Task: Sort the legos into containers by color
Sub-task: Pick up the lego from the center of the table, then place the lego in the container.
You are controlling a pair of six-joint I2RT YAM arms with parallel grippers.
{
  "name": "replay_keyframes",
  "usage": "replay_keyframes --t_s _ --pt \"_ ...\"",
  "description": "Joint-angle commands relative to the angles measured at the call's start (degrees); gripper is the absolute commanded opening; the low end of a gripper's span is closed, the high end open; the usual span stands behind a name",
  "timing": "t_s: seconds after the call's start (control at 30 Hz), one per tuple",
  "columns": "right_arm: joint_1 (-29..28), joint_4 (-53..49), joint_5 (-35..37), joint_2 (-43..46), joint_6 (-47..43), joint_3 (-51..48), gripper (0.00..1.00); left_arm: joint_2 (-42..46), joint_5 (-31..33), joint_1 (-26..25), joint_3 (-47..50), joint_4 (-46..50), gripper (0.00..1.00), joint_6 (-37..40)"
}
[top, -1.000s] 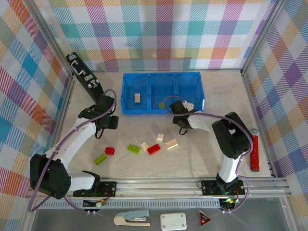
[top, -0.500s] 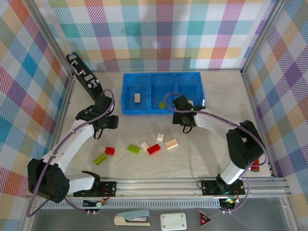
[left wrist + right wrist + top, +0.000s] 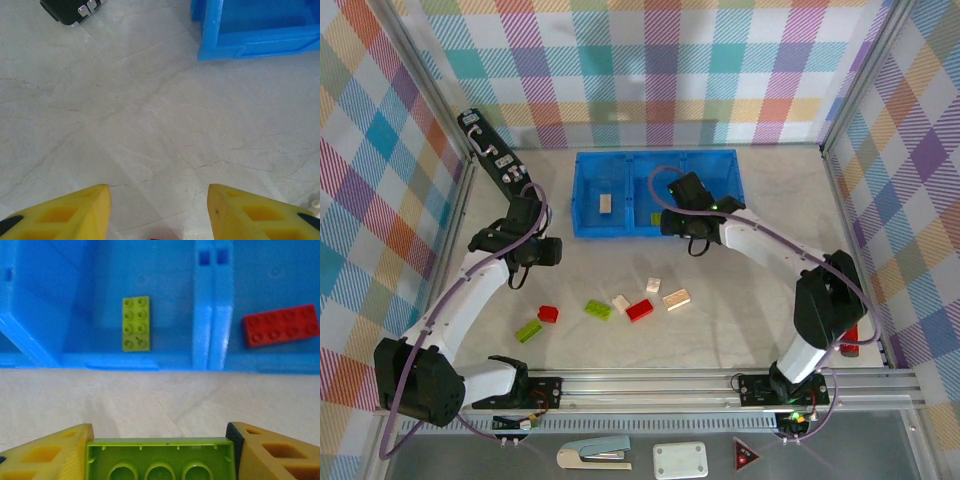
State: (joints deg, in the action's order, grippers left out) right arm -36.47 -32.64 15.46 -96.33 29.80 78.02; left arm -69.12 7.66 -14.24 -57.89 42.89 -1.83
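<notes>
My right end effector (image 3: 159, 440) is clamped on a lime green brick (image 3: 160, 462), whose long axis spans my fingers and runs parallel to the near wall of the blue tray (image 3: 125, 361). The middle compartment (image 3: 95, 285), with a green brick (image 3: 136, 323) already in it, lies just ahead and slightly left. The compartment holding the red brick (image 3: 281, 325) is ahead to the right.

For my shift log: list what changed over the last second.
The right gripper, shut on a lime green lego, swung left along the blue tray's near wall toward the middle compartment. The left gripper, open, barely moved. The loose legos on the table stayed put.
</notes>
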Motion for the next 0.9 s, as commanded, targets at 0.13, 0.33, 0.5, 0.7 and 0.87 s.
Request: replay_keyframes --t_s 0.13,0.33,0.5,0.7,0.87 --pt "-0.6 -0.6 -1.3 -7.4 -3.3 8.1 0.63 1.0 -3.1 1.9 -0.8 -1.5 0.54 0.7" --pt "-0.6 -0.8 0.5 -13.8 -4.7 14.8 0.64 1.0 -3.5 2.6 -0.6 -1.6 0.54 0.6" --pt "-0.6 0.5 1.5 -18.4 -5.2 18.6 0.64 0.7 -4.2 2.8 -0.7 -1.8 0.54 0.6" --pt "-0.6 2.3 3.0 -24.2 -5.6 22.4 0.65 0.4 -4.1 2.9 -0.6 -1.8 0.54 0.6" --pt "-0.4 4.1 4.9 -28.6 -6.6 25.6 0.65 0.3 -4.5 3.0 -0.4 -1.8 0.54 0.4"
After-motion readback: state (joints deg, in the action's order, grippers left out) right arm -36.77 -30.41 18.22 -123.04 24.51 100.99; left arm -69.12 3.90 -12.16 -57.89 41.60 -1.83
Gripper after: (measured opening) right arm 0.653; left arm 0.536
